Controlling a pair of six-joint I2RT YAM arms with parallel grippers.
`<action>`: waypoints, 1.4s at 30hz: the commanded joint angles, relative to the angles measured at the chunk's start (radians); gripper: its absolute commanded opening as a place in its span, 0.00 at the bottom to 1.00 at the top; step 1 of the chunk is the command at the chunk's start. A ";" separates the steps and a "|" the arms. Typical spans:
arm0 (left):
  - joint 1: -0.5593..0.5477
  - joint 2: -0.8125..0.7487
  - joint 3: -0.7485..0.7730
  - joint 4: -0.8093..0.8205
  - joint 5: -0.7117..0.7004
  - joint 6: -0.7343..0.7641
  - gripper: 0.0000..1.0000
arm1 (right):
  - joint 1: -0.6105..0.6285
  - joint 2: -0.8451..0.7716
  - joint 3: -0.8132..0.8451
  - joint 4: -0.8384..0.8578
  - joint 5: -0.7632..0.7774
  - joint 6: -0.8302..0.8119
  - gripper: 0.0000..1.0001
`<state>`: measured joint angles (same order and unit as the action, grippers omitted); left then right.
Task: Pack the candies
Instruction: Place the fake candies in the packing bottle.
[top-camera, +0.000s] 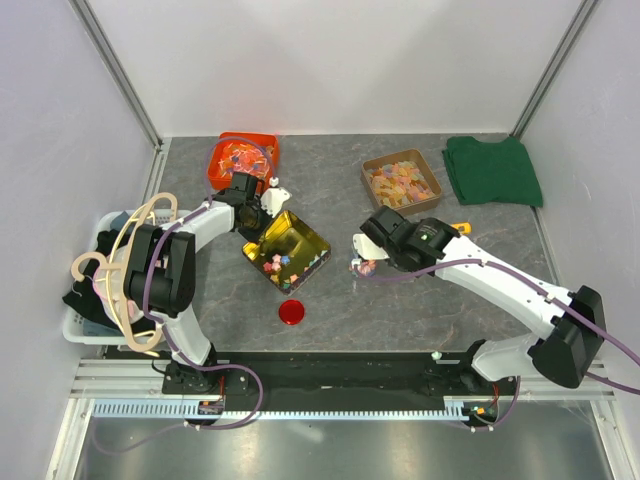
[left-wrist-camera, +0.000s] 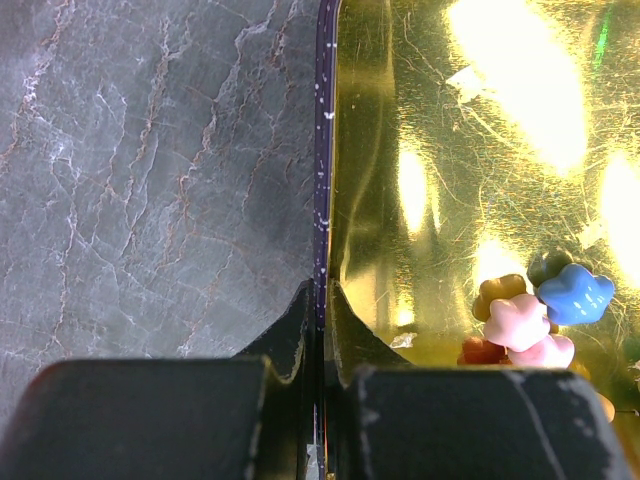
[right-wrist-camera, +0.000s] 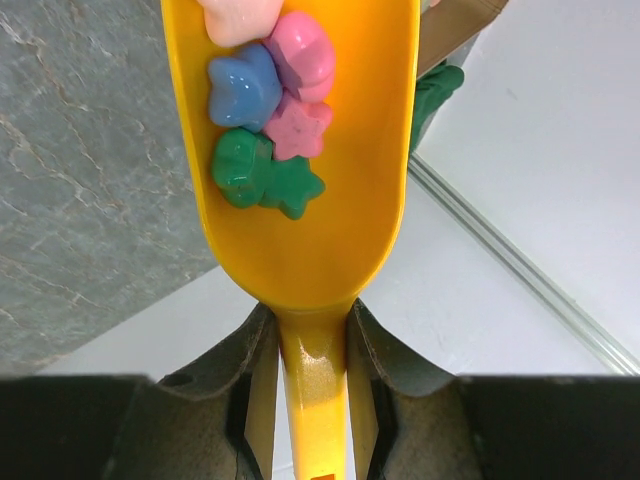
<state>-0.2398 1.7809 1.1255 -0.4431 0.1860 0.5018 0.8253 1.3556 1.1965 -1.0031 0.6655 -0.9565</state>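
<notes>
Left pincer (left-wrist-camera: 320, 300) clamped on side wall of gold rectangular metal tin (left-wrist-camera: 400, 150), likely steadying it for filling; chunky mixed-colour candies (left-wrist-camera: 530, 315) lay inside, right of pincer. Right pincer (right-wrist-camera: 310, 330) clamped on handle of yellow plastic scoop (right-wrist-camera: 320, 250), more candies riding just ahead, presumably held level against spilling.

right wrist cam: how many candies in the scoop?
6 in the yellow scoop: pale candy cut off at the top edge, pink candy, blue candy beside it, pink star below, green candy and green star nearest the handle. More may sit beyond the frame.
</notes>
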 joint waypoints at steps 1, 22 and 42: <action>-0.001 -0.021 -0.015 0.043 0.023 -0.031 0.02 | 0.021 0.000 0.044 0.003 0.103 -0.022 0.00; -0.001 -0.023 -0.024 0.047 0.030 -0.031 0.02 | 0.089 0.039 0.043 0.012 0.223 -0.073 0.00; -0.001 -0.060 -0.010 0.052 0.043 -0.006 0.02 | 0.116 0.170 0.244 0.220 0.281 -0.241 0.00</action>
<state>-0.2398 1.7752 1.1183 -0.4316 0.1886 0.5018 0.9211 1.4643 1.3495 -0.9253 0.8787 -1.1275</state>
